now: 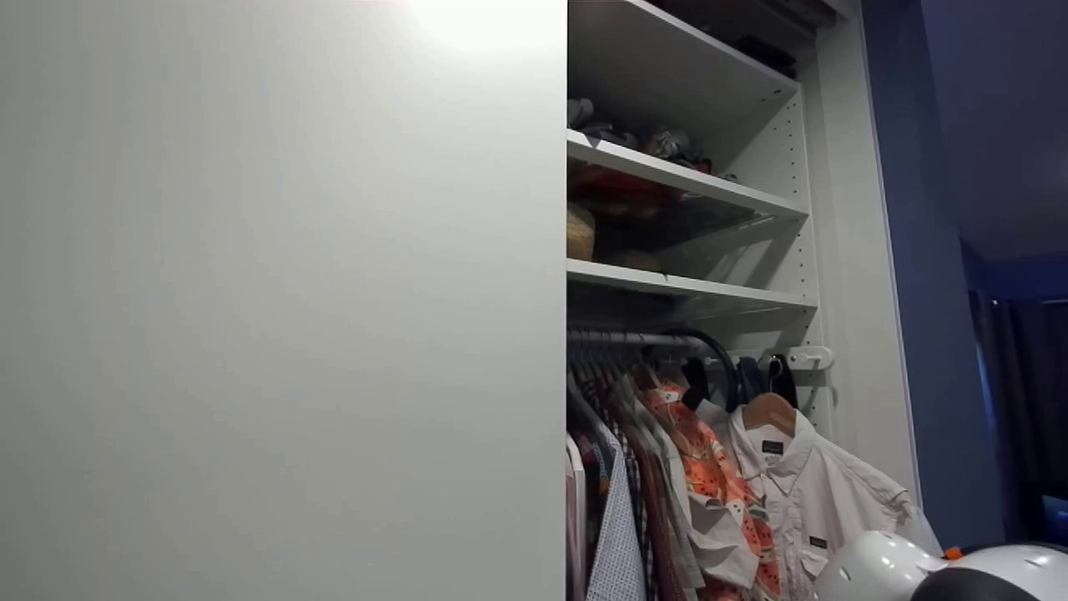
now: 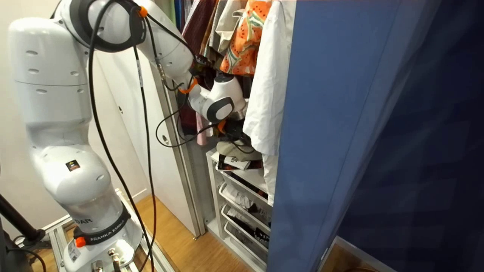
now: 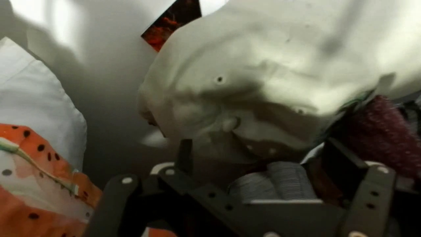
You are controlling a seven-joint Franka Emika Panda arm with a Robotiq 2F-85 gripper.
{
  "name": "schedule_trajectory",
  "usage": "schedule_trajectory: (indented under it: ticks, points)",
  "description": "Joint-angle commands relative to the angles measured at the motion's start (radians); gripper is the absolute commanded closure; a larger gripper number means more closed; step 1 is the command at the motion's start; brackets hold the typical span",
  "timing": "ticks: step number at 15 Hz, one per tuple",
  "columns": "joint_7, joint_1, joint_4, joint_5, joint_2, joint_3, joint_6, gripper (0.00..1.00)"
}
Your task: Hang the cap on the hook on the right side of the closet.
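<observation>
Inside white closet [image 1: 855,292], below hung shirts [image 2: 245,45], see khaki cap [image 2: 231,150] lying over dark-red item [image 3: 176,21] on drawer-unit worktop [image 2: 254,176], and note tool [image 3: 260,144] just above cap, spread wide and released.

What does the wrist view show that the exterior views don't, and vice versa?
Only the wrist view: the dark jointed claw open, and a pale round button. Only the exterior views: the large white sliding door, white upper shelves and rounded white hook rail. Shared: the orange watermelon-print cloth shirt, in both exterior views, and the soft beige cloth cap, in an exterior view.
</observation>
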Motion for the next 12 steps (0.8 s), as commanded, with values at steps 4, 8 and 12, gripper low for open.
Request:
schedule_trajectory:
  ticks: [4,8,12]
  points:
    - [0.116,-0.024,0.088,-0.171,0.080,-0.049,-0.024,0.00]
    - [0.077,-0.095,0.112,-0.103,0.129,0.054,0.001,0.08]
    - [0.096,-0.099,0.130,-0.128,0.169,0.060,0.037,0.50]
